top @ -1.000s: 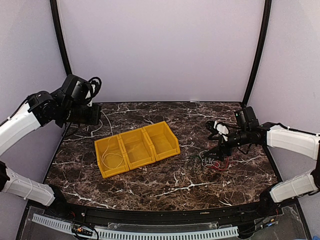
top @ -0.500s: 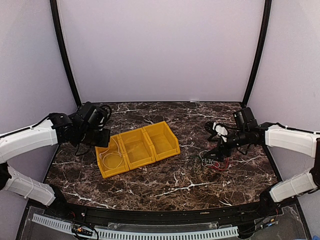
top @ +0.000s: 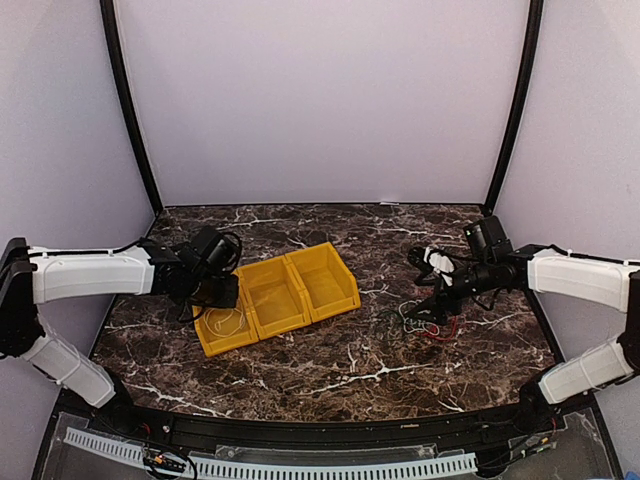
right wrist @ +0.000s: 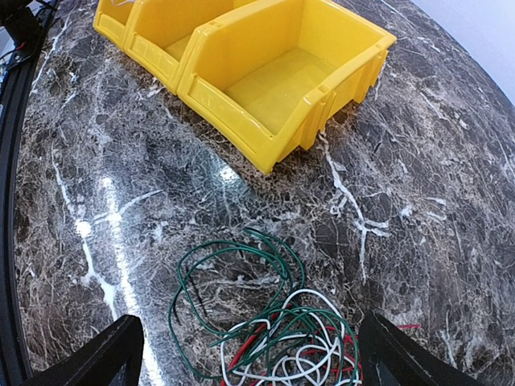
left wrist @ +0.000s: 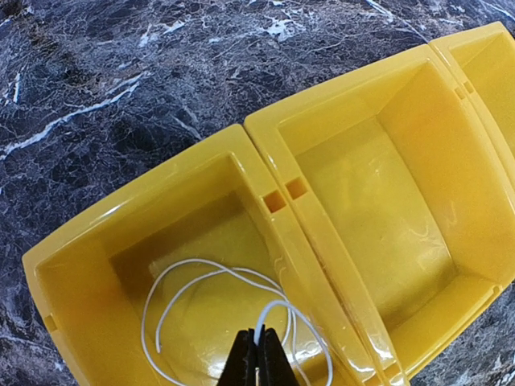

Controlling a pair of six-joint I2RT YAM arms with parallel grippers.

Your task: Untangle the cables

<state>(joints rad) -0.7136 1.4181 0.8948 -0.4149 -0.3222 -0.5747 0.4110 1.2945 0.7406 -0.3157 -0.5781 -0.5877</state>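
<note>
The left gripper point(left wrist: 257, 359) has come almost straight down from high up; it now hangs over the end compartment of the three-part yellow bin point(left wrist: 161, 177), clenched on one white cable point(left wrist: 201, 277) whose loops lie just below it. The one remaining tangle point(right wrist: 265, 322), with green, red and white strands, lies on the bench point(right wrist: 418, 161) under the right gripper point(right wrist: 257, 366), which is spread wide and empty. The wires look light, soft and springy, so pinching one outer loop seems best.

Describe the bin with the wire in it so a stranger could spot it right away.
On the dark marble table sits a row of three yellow bins, side by side. Take the end bin at the left of the top view. It alone holds a looped white wire; the other two are empty.
</note>
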